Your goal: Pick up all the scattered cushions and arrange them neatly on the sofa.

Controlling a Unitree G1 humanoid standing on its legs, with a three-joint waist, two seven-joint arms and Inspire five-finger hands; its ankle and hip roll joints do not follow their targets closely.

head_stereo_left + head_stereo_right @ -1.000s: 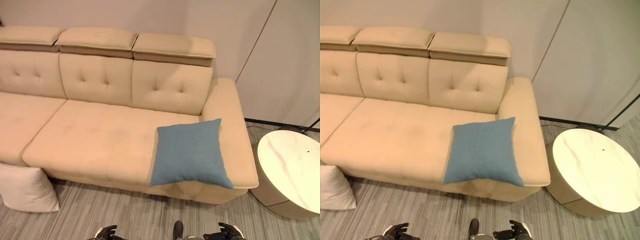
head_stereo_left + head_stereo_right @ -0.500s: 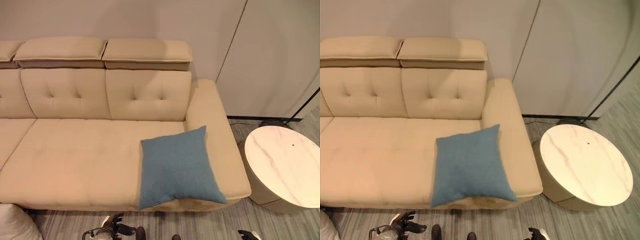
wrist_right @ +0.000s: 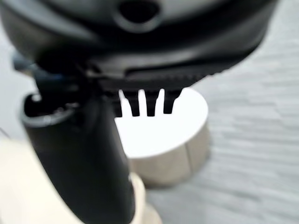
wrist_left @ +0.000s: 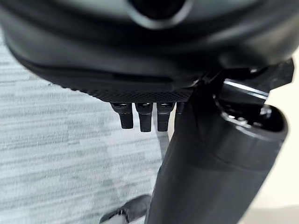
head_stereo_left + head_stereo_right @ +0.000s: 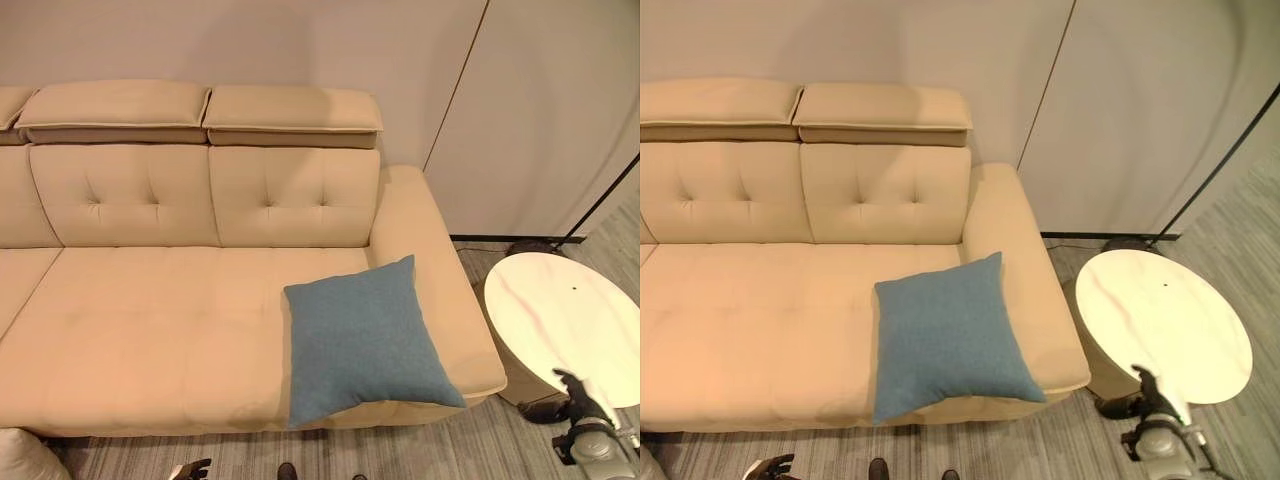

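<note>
A blue cushion [image 5: 365, 340] lies flat on the right end of the beige sofa [image 5: 150, 320], one corner hanging over the seat's front edge. On the grey floor by the sofa's left front, the corner of a white cushion [image 5: 22, 460] pokes into view. My right hand [image 5: 578, 392] is raised beside the round table, well to the right of the blue cushion; its fingers [image 3: 147, 105] are straight and hold nothing. My left hand [image 5: 190, 468] hangs low in front of the sofa, with straight fingers [image 4: 140, 116] over bare carpet.
A round white marble-topped table [image 5: 560, 320] stands close to the sofa's right armrest [image 5: 430, 260]. A black lamp base [image 5: 1127, 245] sits behind it by the wall panels. Grey striped carpet [image 4: 56, 154] runs along the sofa's front.
The camera has swung to the right, so the sofa and white cushion slid left. My right hand has risen and moved right beside the table. The left hand is still low near the bottom edge.
</note>
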